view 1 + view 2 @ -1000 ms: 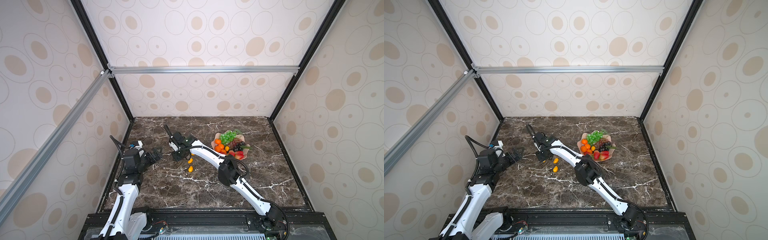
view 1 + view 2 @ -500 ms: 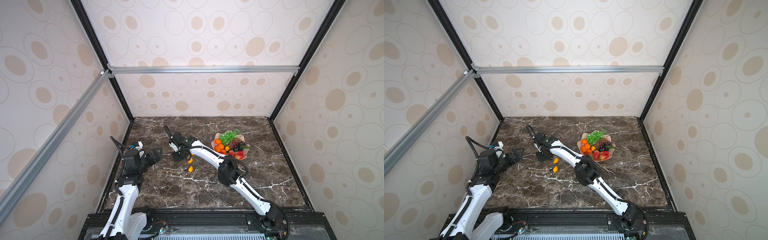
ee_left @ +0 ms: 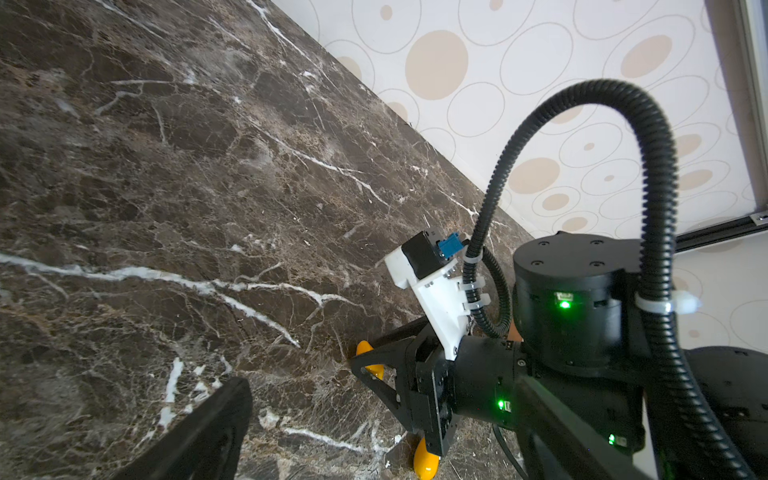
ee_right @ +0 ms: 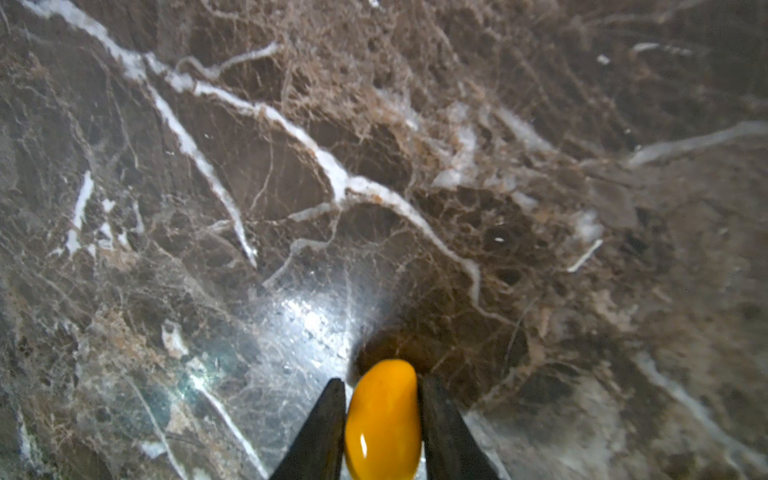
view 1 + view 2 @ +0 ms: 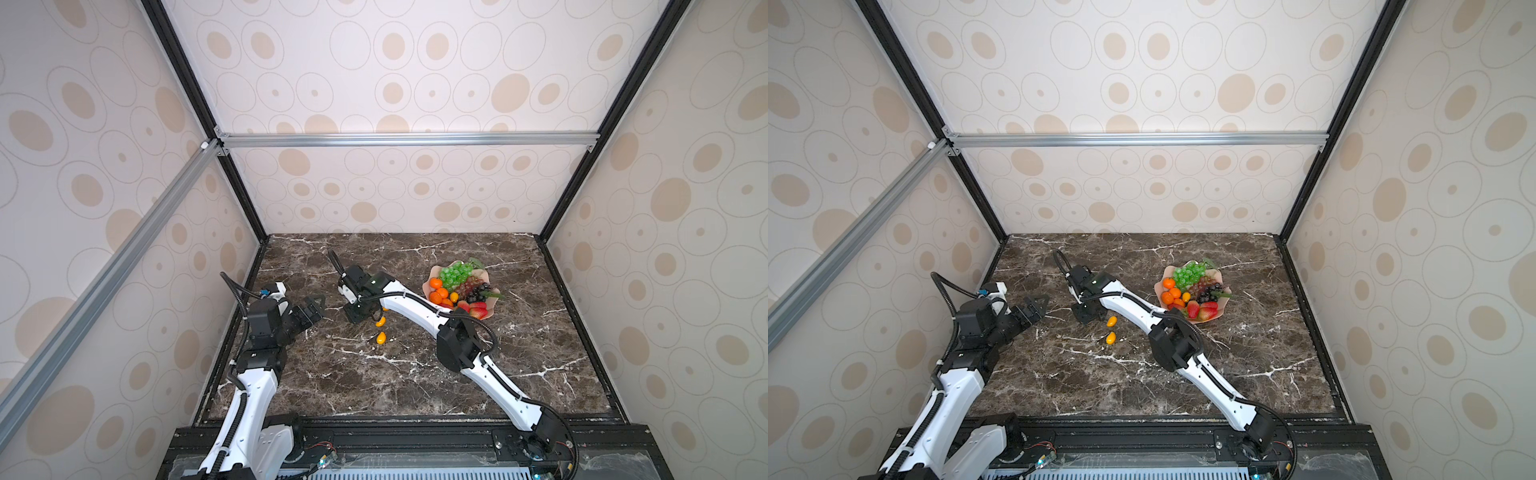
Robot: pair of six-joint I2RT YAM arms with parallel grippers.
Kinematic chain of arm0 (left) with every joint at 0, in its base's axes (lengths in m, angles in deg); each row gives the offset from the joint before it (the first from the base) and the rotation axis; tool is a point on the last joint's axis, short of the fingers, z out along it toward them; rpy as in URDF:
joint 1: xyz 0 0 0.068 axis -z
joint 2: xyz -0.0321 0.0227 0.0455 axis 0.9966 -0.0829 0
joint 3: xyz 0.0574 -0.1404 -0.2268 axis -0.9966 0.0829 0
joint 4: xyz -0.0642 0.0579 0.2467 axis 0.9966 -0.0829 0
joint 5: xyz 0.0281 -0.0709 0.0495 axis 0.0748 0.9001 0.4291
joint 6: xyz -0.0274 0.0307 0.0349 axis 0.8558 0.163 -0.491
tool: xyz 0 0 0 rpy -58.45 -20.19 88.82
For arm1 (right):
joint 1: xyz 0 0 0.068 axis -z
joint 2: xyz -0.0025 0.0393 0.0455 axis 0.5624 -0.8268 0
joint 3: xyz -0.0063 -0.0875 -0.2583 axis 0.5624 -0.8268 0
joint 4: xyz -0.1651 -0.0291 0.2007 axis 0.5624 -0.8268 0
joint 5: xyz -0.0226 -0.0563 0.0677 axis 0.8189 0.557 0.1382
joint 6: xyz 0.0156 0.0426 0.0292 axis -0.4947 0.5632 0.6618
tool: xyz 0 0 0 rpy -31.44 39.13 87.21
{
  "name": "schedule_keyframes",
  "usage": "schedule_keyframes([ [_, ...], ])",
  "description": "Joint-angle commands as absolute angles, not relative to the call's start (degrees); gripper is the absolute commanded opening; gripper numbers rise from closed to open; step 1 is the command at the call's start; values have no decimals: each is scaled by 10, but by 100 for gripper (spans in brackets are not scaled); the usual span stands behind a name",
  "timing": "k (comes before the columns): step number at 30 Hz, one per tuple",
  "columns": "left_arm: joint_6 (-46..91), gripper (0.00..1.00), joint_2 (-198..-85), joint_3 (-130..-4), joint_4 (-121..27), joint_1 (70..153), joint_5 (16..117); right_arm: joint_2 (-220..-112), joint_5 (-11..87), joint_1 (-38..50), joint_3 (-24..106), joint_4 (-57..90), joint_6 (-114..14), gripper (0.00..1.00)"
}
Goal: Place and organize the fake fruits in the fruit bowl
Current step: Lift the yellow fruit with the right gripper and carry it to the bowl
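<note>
The pale pink fruit bowl (image 5: 432,274) (image 5: 1166,273) stands at the back right. It holds green grapes (image 5: 455,272), dark grapes, tangerines (image 5: 435,284), strawberries (image 5: 473,309) and a kumquat. My right gripper (image 5: 358,318) (image 5: 1086,318) reaches across to the table's middle left, pointing down. In the right wrist view it (image 4: 380,380) is shut on a yellow-orange kumquat (image 4: 382,419), with a finger against each side. Three loose kumquats (image 5: 380,321) (image 5: 380,337) lie just right of it. My left gripper (image 5: 316,306) (image 5: 1037,307) hovers open and empty to its left.
Dark marble tabletop (image 5: 374,382) enclosed by patterned walls on three sides, with a black rail along the front edge. In the left wrist view the right arm's wrist and cable loop (image 3: 582,291) fill one side, and both left fingers show.
Both arms stay about where they were and the three loose kumquats have not moved. The right jaws have drawn in on the kumquat.
</note>
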State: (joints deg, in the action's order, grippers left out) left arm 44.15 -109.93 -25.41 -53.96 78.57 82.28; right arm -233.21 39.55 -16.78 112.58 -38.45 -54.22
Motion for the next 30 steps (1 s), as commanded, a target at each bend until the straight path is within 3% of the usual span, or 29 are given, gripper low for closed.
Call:
schedule_keyframes([
  [1, 446, 98, -1102, -266, -527, 781, 830, -2316, 401, -172, 1107, -405, -537, 32],
  [11, 460, 98, -1106, -276, -507, 788, 858, -2237, 398, -168, 1050, -366, -521, 30],
  [30, 458, 98, -1181, -295, -401, 967, 821, -1891, 432, -97, 589, -171, -469, 28],
])
